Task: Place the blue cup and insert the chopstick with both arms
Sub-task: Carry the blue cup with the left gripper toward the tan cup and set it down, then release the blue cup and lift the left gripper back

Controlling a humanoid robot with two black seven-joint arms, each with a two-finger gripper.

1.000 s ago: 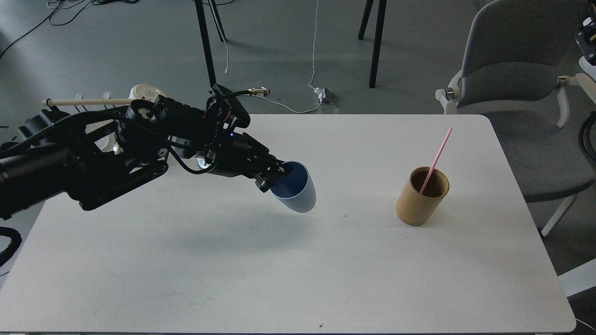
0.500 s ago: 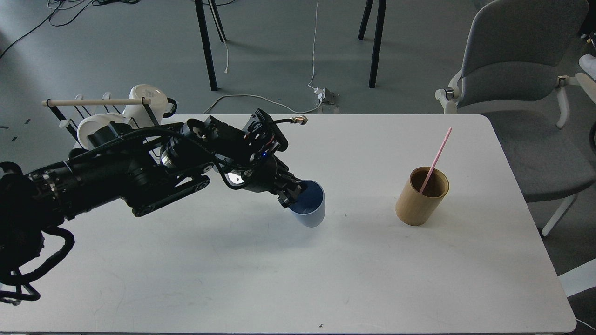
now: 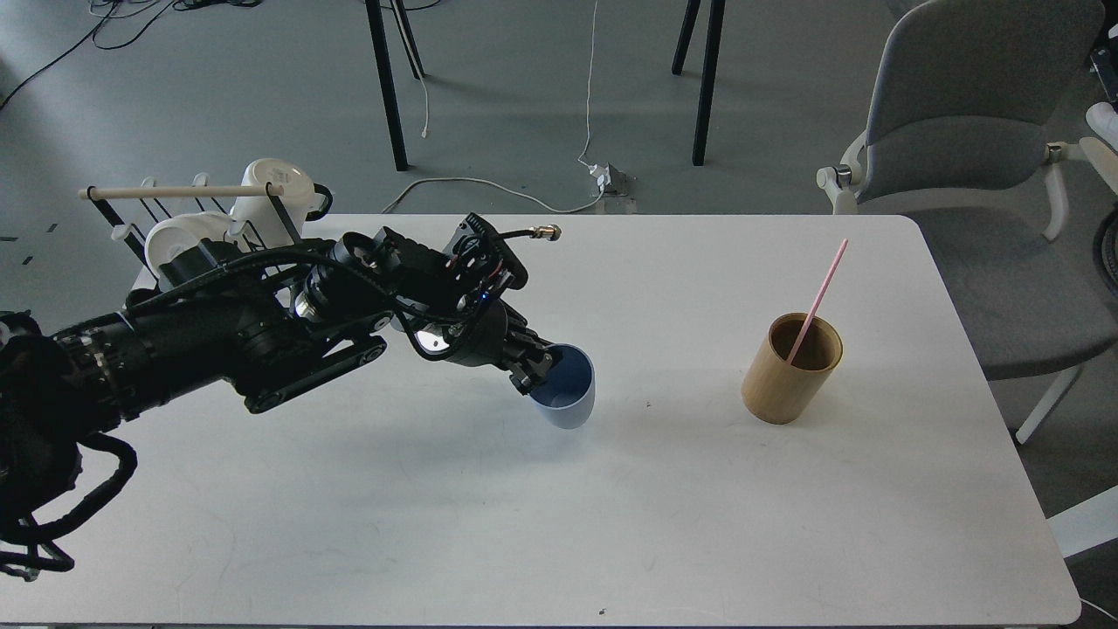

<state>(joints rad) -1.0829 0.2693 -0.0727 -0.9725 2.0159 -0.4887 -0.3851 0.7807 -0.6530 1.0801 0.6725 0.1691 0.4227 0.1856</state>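
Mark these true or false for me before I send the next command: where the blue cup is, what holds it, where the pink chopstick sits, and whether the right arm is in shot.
1. The left pincer grips the blue cup at its rim. True.
2. The pink chopstick already stands in the blue cup. False: it leans in the bamboo cylinder, to the right of the cup.
3. The blue cup is near the middle of the white table. True.
4. The right pincer is reaching for the chopstick. False: no right arm is in view.
5. The white mugs sit beside the bamboo cylinder. False: they are on the black wire rack at the table's far left corner.
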